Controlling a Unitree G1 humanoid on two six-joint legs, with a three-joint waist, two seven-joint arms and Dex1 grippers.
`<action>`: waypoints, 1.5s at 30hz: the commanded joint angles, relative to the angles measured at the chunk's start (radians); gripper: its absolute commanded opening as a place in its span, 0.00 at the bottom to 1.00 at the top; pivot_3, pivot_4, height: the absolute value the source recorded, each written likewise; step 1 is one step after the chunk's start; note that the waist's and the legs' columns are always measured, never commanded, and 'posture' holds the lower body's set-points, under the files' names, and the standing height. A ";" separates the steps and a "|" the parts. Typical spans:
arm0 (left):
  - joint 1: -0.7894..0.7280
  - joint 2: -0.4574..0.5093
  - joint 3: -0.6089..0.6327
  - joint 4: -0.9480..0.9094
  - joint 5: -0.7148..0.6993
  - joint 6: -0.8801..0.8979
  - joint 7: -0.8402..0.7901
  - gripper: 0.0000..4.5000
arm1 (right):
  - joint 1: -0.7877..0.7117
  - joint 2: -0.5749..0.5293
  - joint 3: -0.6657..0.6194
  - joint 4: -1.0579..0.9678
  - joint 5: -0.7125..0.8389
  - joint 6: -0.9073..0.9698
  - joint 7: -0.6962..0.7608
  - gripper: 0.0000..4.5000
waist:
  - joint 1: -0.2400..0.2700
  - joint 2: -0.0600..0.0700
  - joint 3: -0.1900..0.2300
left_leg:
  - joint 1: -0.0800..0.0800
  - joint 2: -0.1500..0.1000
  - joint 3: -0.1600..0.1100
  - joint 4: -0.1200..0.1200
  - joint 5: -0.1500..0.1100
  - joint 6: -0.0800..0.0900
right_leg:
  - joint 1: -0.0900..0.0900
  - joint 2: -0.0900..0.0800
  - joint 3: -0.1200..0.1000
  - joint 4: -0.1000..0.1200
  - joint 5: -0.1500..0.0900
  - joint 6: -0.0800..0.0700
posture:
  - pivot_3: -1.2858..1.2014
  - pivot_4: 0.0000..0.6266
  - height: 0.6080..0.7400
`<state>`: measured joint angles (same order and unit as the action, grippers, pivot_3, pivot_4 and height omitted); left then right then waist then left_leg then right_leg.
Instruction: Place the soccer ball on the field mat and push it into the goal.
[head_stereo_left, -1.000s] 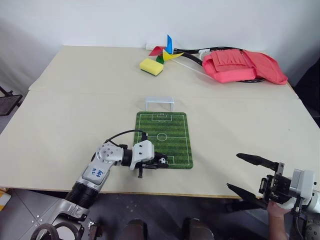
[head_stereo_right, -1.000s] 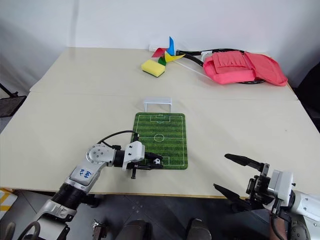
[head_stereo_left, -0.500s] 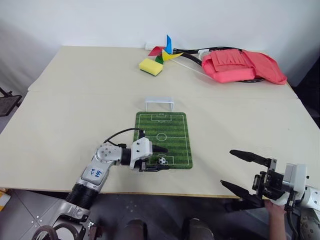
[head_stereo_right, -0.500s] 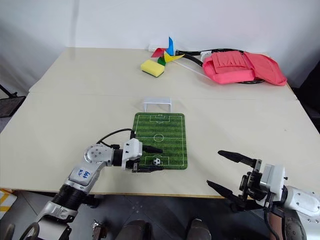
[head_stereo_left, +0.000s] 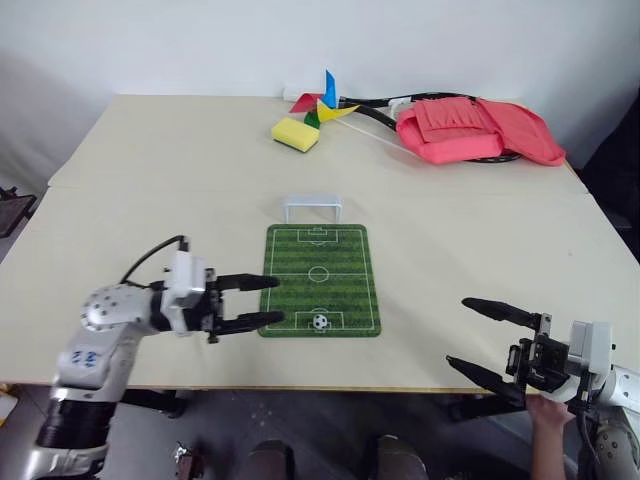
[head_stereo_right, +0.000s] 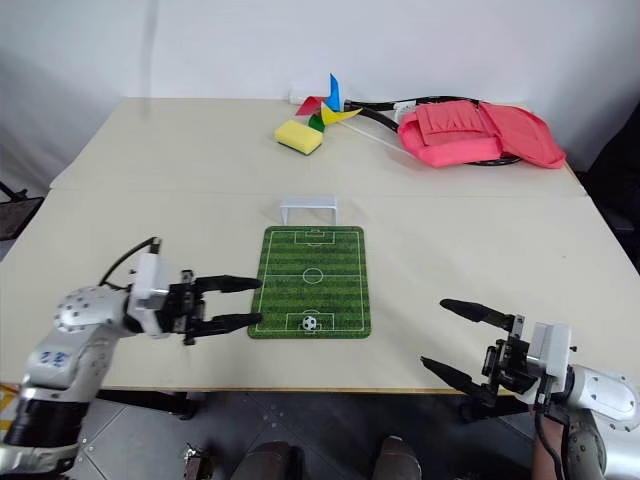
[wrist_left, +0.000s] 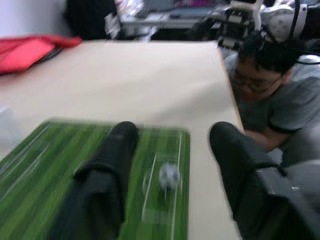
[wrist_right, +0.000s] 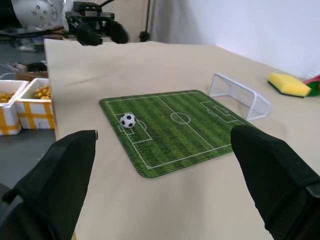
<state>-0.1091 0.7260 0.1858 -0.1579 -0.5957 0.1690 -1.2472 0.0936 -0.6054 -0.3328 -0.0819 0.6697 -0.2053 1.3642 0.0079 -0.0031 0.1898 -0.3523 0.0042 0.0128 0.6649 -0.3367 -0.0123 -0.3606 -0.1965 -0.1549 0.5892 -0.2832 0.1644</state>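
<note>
The soccer ball (head_stereo_left: 320, 322) is a tiny white ball with black patches. It rests on the near end of the green striped field mat (head_stereo_left: 320, 280), inside the near penalty box. The silver-grey goal (head_stereo_left: 312, 207) stands just beyond the mat's far end. My left gripper (head_stereo_left: 272, 300) hovers open and empty at the mat's near left edge, pointing right at the ball, a short gap away. In the left wrist view the ball (wrist_left: 169, 176) lies ahead between the two fingers. My right gripper (head_stereo_left: 458, 331) is open and empty over the table's front edge, well right of the mat.
A yellow sponge (head_stereo_left: 296, 133), a coloured pinwheel (head_stereo_left: 322, 105) and a pink bag (head_stereo_left: 475, 130) on a racket lie at the table's far side. A person (wrist_left: 270, 85) sits beyond the table's front edge, near its right end. White crates (wrist_right: 25, 100) stand off the left side.
My left gripper opened, let go of the ball and drew back to the left off the mat. The ball stays on the mat's near end. The right gripper barely moved.
</note>
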 joint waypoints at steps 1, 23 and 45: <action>0.130 0.023 0.098 -0.005 -0.008 -0.062 -0.046 0.26 | -0.032 -0.001 -0.033 0.092 0.023 -0.064 0.076 1.00 | -0.002 0.001 0.001 | 0.000 0.000 0.000 0.000 0.000 0.000 | 0.000 0.000 0.000 0.000 0.000 0.000 | 0.52 0.24 1.00; -0.010 -0.203 -0.275 -0.018 0.164 0.025 0.150 0.00 | -0.042 -0.037 0.067 0.204 0.020 -0.182 0.222 1.00 | 0.014 0.008 0.001 | 0.000 0.001 0.001 0.002 -0.001 -0.001 | 0.001 0.002 0.000 0.000 0.000 -0.001 | 0.52 0.24 1.00; -0.189 -0.338 -0.399 0.150 0.288 0.050 0.256 0.00 | 0.035 -0.004 0.087 0.031 -0.020 -0.145 0.083 1.00 | 0.018 0.008 0.000 | 0.000 0.001 0.000 0.002 -0.001 -0.001 | 0.001 0.002 0.000 -0.001 0.000 -0.001 | 0.52 0.24 1.00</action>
<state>-0.2857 0.3925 -0.2156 0.0051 -0.3096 0.2191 -0.9966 0.1214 -0.6134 -0.2426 -0.0158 0.6449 -0.3551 1.4615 0.0258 0.0050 0.1902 -0.3528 0.0055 0.0129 0.6674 -0.3378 -0.0133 -0.3599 -0.1949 -0.1554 0.5887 -0.2829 0.1637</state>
